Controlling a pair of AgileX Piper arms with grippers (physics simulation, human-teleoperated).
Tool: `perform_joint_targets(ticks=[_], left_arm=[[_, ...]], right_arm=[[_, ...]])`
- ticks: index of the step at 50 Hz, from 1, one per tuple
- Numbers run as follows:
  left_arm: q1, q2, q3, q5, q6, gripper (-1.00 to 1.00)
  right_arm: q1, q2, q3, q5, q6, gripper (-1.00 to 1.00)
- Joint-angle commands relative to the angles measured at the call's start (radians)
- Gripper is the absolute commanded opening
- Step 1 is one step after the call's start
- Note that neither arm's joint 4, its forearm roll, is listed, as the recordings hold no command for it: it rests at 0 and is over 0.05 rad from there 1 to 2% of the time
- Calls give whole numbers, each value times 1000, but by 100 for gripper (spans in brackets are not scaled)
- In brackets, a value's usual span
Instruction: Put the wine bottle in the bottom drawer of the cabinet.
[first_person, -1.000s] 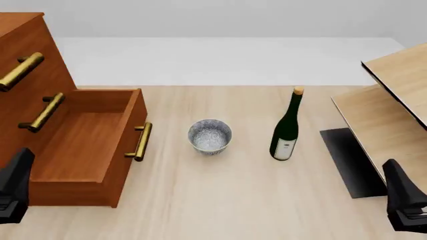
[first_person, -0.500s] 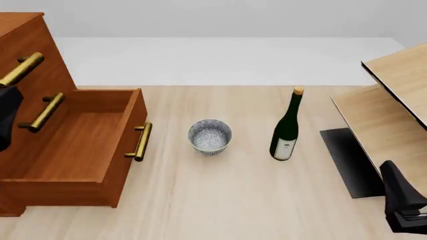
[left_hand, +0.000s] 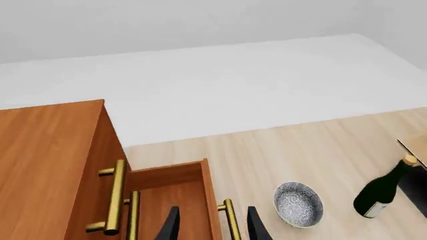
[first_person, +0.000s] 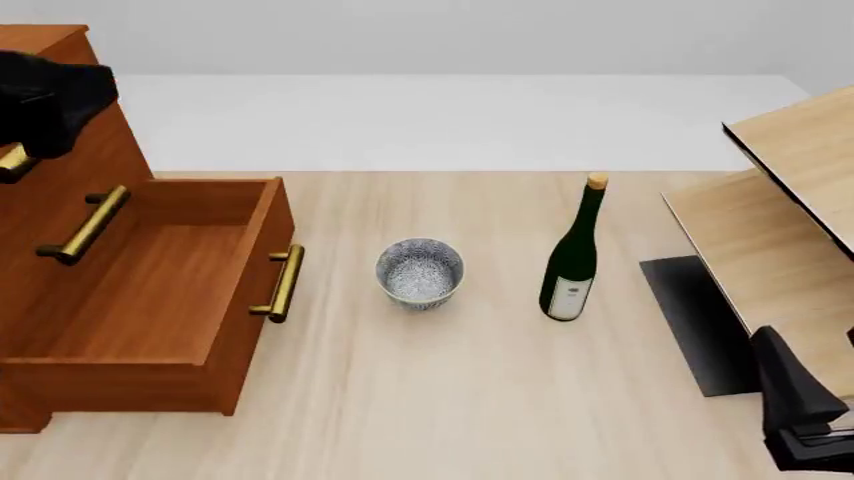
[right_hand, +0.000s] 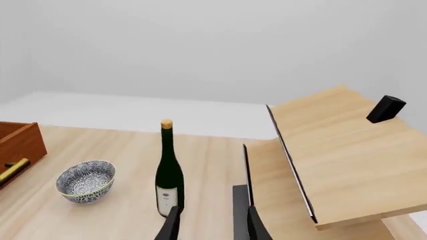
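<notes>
left claw (left_hand: 212, 225) has risen above the cabinet (first_person: 60, 130), fingers apart; wine bottle (first_person: 574, 255) unmoved.

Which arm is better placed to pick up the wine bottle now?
The right. The right claw is open and faces the upright wine bottle, while the left claw is up by the cabinet, beyond the bowl.

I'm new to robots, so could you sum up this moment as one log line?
dark green glass wine bottle: upright on table, untouched | reddish-brown wooden bottom drawer: open | left gripper: open | right gripper: open
</notes>
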Motion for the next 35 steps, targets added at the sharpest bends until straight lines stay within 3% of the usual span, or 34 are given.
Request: perform_joint_targets(ticks=[1, 5, 7, 8, 11, 16, 24, 35], left_arm=[[-55, 180, -174, 137, -49, 100], [-65, 237, -226, 172, -53, 100], [-83, 267, -235, 190, -11, 100], [-95, 284, -251, 206, -45, 100], [-94, 312, -264, 212, -15, 100], [-73, 365, -268, 221, -24, 100], [-75, 382, -206, 182, -11, 100], [-94, 372, -61, 84, -58, 100]], right_arm=[[4, 5, 2, 5, -15, 100], [11, 4, 3, 6, -13, 100], [12, 5, 2, 5, -13, 100], [13, 3, 2, 8, -16, 100], [9, 6, 4, 10, -21, 100], [22, -3, -1, 7, -2, 100], [24, -1, 3, 15, -7, 100], [28, -2, 3, 21, 1, 100]])
